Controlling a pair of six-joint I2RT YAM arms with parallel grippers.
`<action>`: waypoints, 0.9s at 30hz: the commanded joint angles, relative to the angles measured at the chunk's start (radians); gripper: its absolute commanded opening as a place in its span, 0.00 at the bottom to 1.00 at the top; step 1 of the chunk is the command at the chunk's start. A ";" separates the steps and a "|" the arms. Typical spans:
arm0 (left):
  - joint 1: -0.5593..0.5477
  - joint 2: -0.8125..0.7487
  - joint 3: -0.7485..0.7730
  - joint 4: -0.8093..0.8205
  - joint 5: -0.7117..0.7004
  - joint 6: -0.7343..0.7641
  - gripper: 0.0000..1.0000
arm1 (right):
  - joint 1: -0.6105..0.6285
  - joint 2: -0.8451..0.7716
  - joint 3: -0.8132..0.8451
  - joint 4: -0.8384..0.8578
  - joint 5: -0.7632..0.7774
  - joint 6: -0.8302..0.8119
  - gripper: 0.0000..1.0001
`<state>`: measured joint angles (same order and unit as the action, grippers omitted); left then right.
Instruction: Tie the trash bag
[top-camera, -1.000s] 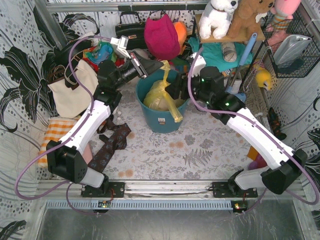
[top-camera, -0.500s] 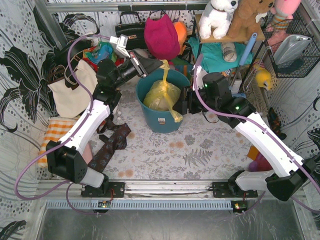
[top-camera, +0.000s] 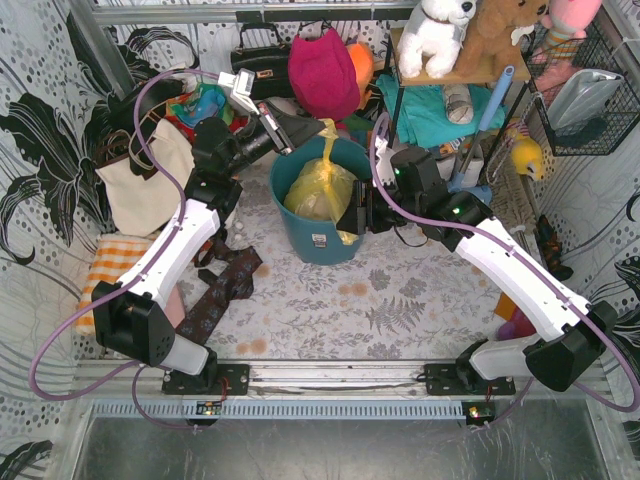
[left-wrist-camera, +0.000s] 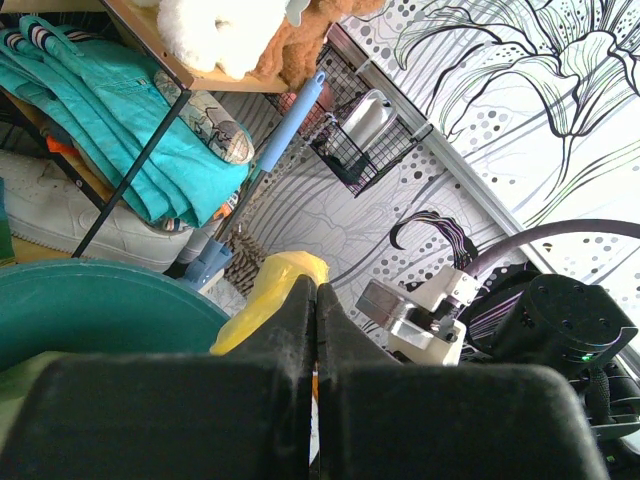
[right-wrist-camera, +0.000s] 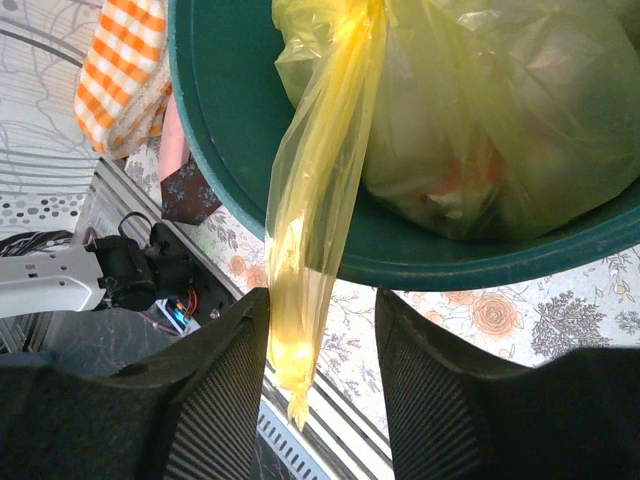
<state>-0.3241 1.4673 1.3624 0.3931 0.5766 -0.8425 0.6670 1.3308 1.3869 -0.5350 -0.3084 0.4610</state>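
The yellow trash bag sits in a teal bucket at mid-table. My left gripper is shut on one twisted corner of the bag and holds it up above the bucket's far rim. A second yellow strand hangs over the near rim and down between the fingers of my right gripper. That gripper is open, and the strand lies against its left finger. In the top view my right gripper is at the bucket's front right. Crumpled paper shows through the bag.
A cream tote bag leans at the left wall, with an orange checked cloth and dark patterned fabric in front of it. A shelf with plush toys, a magenta bag and a wire basket crowd the back.
My right gripper has swung from the bucket's right side to its front right rim, around the hanging strand, and its jaws have narrowed a little. The left gripper keeps its hold.
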 joint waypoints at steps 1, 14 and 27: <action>0.008 -0.002 0.022 0.038 0.003 0.001 0.00 | 0.002 -0.010 0.000 -0.004 -0.026 0.016 0.46; 0.014 -0.004 0.024 0.031 -0.001 0.004 0.00 | 0.002 0.010 0.006 0.009 -0.088 0.034 0.29; 0.056 0.021 0.074 -0.025 -0.020 0.051 0.00 | 0.001 -0.027 0.054 -0.013 -0.155 0.039 0.00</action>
<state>-0.2848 1.4754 1.3846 0.3614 0.5690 -0.8268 0.6670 1.3361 1.3952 -0.5438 -0.4236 0.4866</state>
